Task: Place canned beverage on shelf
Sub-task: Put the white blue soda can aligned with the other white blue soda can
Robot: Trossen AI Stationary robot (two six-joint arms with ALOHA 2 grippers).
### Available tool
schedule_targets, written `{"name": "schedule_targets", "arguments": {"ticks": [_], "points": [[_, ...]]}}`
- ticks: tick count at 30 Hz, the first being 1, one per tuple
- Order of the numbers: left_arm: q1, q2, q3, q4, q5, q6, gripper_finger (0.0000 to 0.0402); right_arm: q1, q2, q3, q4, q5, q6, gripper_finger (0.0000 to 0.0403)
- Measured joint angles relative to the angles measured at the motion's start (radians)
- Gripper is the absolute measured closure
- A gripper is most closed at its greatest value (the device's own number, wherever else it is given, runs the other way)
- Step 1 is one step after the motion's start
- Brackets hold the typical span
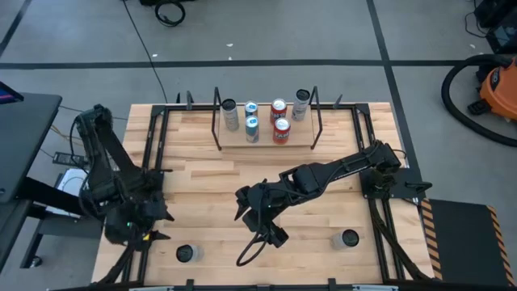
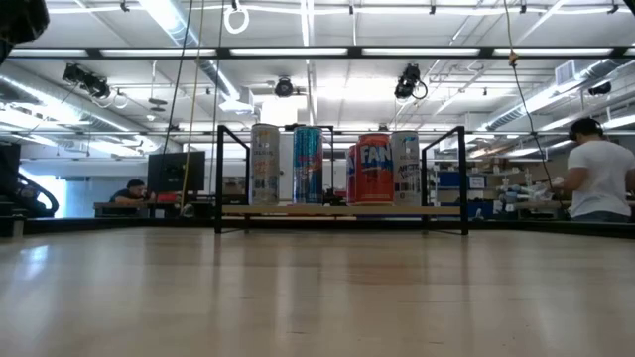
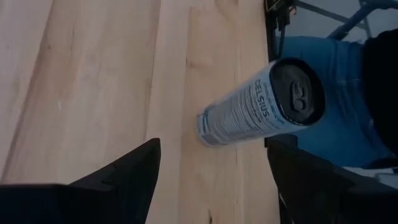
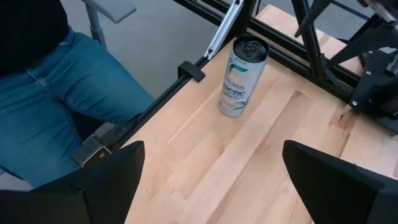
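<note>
Looking down from the high view, the shelf (image 1: 266,139) sits at the table's (image 1: 210,186) far edge, six cans on its pale board, with two more cans (image 1: 187,254) (image 1: 349,239) standing near the front edge; the right gripper (image 1: 257,234) hovers mid-table with jaws spread wide and empty, the left gripper (image 1: 141,220) is moving near the left front corner. In the low view the shelf's (image 2: 342,210) thin black rod uprights frame tall cylindrical cans, glossy printed metal. The left wrist view shows the slim white can (image 3: 261,106) upright on smooth butcher-block wood, ahead of half-parted empty fingers (image 3: 124,171). The right wrist view shows its can (image 4: 241,76) close to the table's edge rail, a person in jeans (image 4: 56,106) just beyond. A crooked approach could tip such a narrow, slick can or nudge it off that edge
</note>
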Motion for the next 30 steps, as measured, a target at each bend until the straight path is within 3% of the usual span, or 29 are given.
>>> {"name": "schedule_targets", "arguments": {"ticks": [9, 25, 30], "points": [[-0.091, 0.137, 0.0, 0.051, -0.046, -0.17, 0.0104, 0.013, 0.0, 0.0, 0.0, -0.007, 0.0, 0.0011], [-0.109, 0.421, 0.0, 0.263, -0.087, -0.293, 0.0104, 0.027, 0.0, 0.0, 0.053, -0.007, 0.0, 0.0011], [-0.141, 0.491, 0.0, 0.339, -0.177, -0.299, 0.0104, 0.028, 0.0, 0.0, 0.054, -0.007, 0.001, 0.0011]]}}
